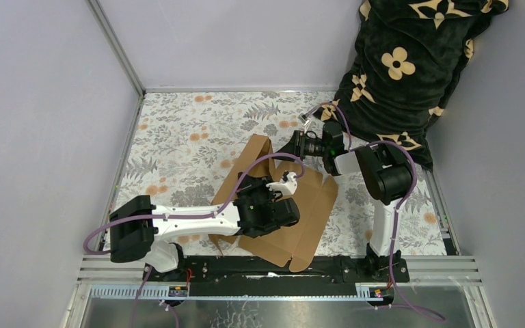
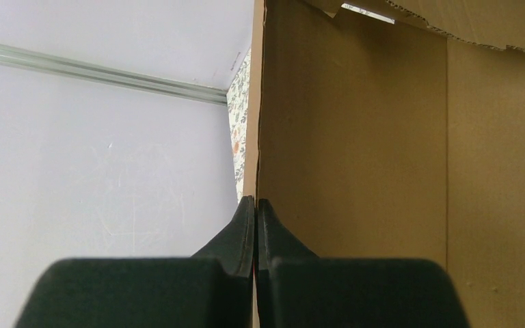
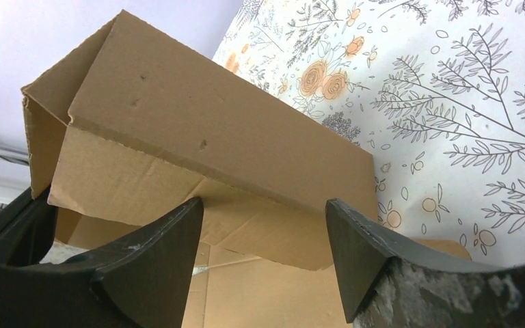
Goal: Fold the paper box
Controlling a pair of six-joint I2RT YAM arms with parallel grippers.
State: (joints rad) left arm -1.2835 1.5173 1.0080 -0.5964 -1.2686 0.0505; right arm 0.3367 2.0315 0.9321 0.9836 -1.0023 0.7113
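Matt corrugated-cardboard paper box, matt black fingers

Table: flat top under a pale cover printed with grey leaves and orange flowers, enclosed by plain walls on the left, far and right sides. Paper box: brown cardboard sheet, part folded, lying on the cover near the middle towards the near edge, one panel raised at its far left. Blanket: dark with cream flowers, heaped in the far right corner.

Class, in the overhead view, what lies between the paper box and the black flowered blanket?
The right gripper, open, and its wrist, over the floral tablecloth; the top external view shows this.
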